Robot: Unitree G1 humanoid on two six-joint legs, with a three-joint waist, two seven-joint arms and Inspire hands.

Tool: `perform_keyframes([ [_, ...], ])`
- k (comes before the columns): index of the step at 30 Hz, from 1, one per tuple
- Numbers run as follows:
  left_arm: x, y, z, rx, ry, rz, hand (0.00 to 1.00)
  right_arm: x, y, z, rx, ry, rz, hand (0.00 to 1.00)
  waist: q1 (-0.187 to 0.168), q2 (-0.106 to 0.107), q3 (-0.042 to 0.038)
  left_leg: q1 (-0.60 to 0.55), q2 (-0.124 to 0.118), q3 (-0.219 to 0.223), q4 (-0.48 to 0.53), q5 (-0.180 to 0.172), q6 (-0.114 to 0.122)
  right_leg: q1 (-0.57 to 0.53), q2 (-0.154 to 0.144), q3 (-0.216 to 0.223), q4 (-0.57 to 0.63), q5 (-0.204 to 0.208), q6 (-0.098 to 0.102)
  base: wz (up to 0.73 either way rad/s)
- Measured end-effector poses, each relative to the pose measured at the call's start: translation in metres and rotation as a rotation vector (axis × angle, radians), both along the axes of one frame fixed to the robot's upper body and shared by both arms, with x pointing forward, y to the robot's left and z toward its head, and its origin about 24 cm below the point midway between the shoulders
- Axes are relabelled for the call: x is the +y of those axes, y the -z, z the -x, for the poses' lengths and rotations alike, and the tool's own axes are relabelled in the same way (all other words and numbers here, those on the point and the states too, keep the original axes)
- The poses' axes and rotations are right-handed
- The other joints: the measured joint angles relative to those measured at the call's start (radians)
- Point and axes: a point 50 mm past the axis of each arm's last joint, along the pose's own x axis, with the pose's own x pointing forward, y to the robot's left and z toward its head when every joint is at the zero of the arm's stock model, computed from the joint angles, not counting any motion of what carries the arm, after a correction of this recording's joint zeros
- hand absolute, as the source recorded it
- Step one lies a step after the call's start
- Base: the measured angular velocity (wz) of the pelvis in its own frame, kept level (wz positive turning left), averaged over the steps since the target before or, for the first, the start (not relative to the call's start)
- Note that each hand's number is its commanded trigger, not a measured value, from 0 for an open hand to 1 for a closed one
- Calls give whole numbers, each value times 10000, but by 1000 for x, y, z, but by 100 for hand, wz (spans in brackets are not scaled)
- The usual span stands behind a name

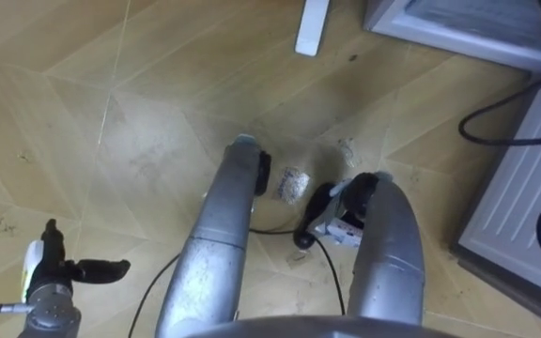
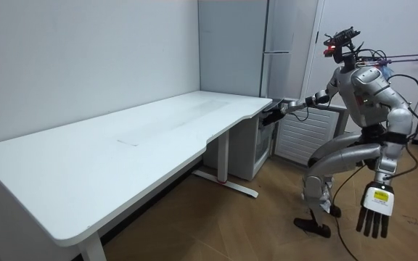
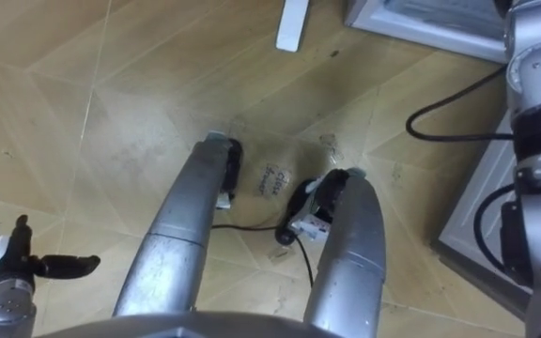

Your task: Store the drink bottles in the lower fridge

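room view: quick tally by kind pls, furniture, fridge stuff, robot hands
desk: 1
fridge: 1
open fridge door: 1
hands: 2, the left hand hanging open and the right hand at the fridge door
total: 5

Desk point(image 2: 122, 145) is sitting at room view's left, fridge point(image 2: 231, 51) standing behind its far right end. Robot is standing right of desk, facing fridge, w/ fridge door point(image 2: 296, 138) hanging open btwn them. Desk foot point(image 1: 313, 26) is resting on floor point(image 1: 111, 94), beyond robot's feet.
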Motion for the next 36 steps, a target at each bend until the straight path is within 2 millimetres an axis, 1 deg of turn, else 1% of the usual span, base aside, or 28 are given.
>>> perform_keyframes([
  [4, 1, 1, 3, 133, -54, -20, 0, 0, 0, 0, 23, -6, 27, 0, 24, 0, 1, 24, 13, 0, -23, 5, -23, 24, 6, -8, -14, 12, -26, -1],
  [5, 2, 2, 4, 187, -65, -11, 0, 0, 1, 0, 68, -14, 56, 0, 74, 9, 6, 54, 89, 2, -12, 3, -20, 72, 78, -16, -63, 17, -35, -10],
  [6, 2, 2, 5, 237, -78, -6, 0, 1, 2, 0, 104, -30, 71, 0, 107, 31, 20, 92, 128, -27, -5, -2, -20, 129, 145, -32, -118, 27, -37, -11],
  [8, 3, 4, 8, 466, -99, -5, 0, 2, 10, 0, 405, -108, 264, 0, 102, 112, 24, 282, 114, -146, -24, -46, -61, 409, 166, -164, -234, 31, -48, -3],
  [10, 2, 5, 9, 652, 78, 58, 0, -4, 21, 2, 599, -90, 432, 0, 122, 152, 33, 594, 101, -209, -246, -88, -111, 777, 177, -271, -475, 9, -18, 10],
  [12, 2, 5, 9, 727, 140, 150, 0, -9, 30, 5, 712, -87, 489, 0, 194, 180, 38, 843, 103, -262, -433, -83, -118, 1074, 193, -356, -708, 28, -1, 6],
  [13, 2, 6, 11, 827, 136, 191, 0, -12, 38, 7, 866, -152, 624, 0, 227, 194, 35, 1032, 109, -296, -567, -83, -115, 1294, 209, -420, -893, 46, 9, 0],
  [15, 5, 7, 13, 1008, 129, 271, 0, -17, 49, 11, 1108, -313, 725, 0, 264, 185, 34, 1401, 124, -336, -867, -65, -95, 1680, 275, -482, -1261, 122, 67, 0],
  [17, 9, 8, 17, 1274, 90, 340, 0, -24, 68, 20, 1590, -485, 970, 0, 354, 187, 37, 1988, 123, -386, -1335, -19, -19, 2337, 326, -600, -1820, 220, 162, 4],
  [18, 10, 8, 18, 1344, 95, 331, 0, -26, 72, 23, 1748, -559, 1093, 0, 352, 187, 38, 2132, 121, -399, -1445, -9, -5, 2499, 330, -639, -1957, 243, 171, 7],
  [20, 18, 7, 19, 1568, 38, 266, 0, -30, 85, 31, 2261, -945, 1859, 0, 326, 174, 32, 2592, 101, -442, -1874, 11, 27, 3023, 350, -760, -2472, 302, 260, 7],
  [21, 19, 8, 19, 1602, -17, 276, 0, -32, 89, 34, 2361, -1045, 1961, 0, 326, 177, 35, 2723, 105, -441, -1970, 13, 32, 3179, 372, -777, -2608, 321, 288, 5],
  [22, 21, 8, 17, 1646, -40, 289, 0, -34, 97, 41, 2548, -1254, 2141, 0, 325, 183, 36, 3012, 114, -444, -2155, 18, 50, 3503, 439, -789, -2879, 361, 367, 0],
  [24, 21, 7, 13, 1584, 23, 294, 0, -38, 106, 47, 2867, -1550, 2394, 0, 272, 191, 37, 3401, 126, -440, -2421, 12, 80, 3939, 489, -844, -3273, 409, 458, 3],
  [26, 20, 5, 0, 1381, 256, 428, 0, -42, 118, 58, 3384, -1861, 2633, 0, 238, 294, 34, 3869, 112, -520, -2674, 32, 119, 4589, 526, -1046, -3747, 454, 552, 14],
  [27, 20, 5, -2, 1349, 304, 491, 0, -43, 121, 62, 3460, -1949, 2657, 0, 240, 314, 34, 4004, 119, -519, -2746, 31, 122, 4744, 548, -1070, -3871, 471, 585, 11],
  [28, 19, 6, -3, 1376, 392, 595, 0, -46, 128, 69, 3643, -2150, 2728, 0, 217, 387, 30, 4259, 144, -517, -2896, 30, 128, 5069, 609, -1115, -4142, 512, 661, 4],
  [30, 16, 10, 1, 1701, 498, 727, 0, -50, 140, 83, 4013, -2367, 2773, 0, 225, 514, 17, 4759, 182, -512, -3225, -37, 247, 5583, 719, -1124, -4580, 590, 789, 0],
  [31, 12, 14, 4, 1992, 505, 877, 0, -53, 149, 94, 4328, -2578, 2848, 0, 242, 663, 3, 5079, 296, -501, -3395, -59, 285, 5955, 872, -1128, -4935, 683, 861, -9],
  [32, 9, 17, 4, 2175, 433, 1076, 0, -55, 160, 108, 4727, -2827, 2927, 0, 278, 806, -65, 5406, 317, -522, -3650, -63, 292, 6323, 959, -1171, -5366, 844, 891, -9],
  [33, 8, 18, 6, 2273, 405, 1136, 0, -55, 165, 115, 4926, -2995, 2967, 0, 283, 871, -82, 5552, 330, -532, -3787, -52, 310, 6499, 1020, -1223, -5552, 909, 905, -6],
  [35, 4, 23, 9, 2501, 316, 1361, 0, -50, 192, 147, 5958, -3555, 2799, 0, 286, 980, -133, 6274, 313, -390, -4322, -6, 379, 7153, 1037, -1183, -6080, 1035, 999, -2],
  [36, 3, 24, 10, 2565, 286, 1412, 0, -48, 199, 155, 6193, -3686, 2720, 0, 276, 1015, -155, 6416, 312, -357, -4434, 1, 393, 7285, 1037, -1183, -6192, 1067, 1023, -8],
])
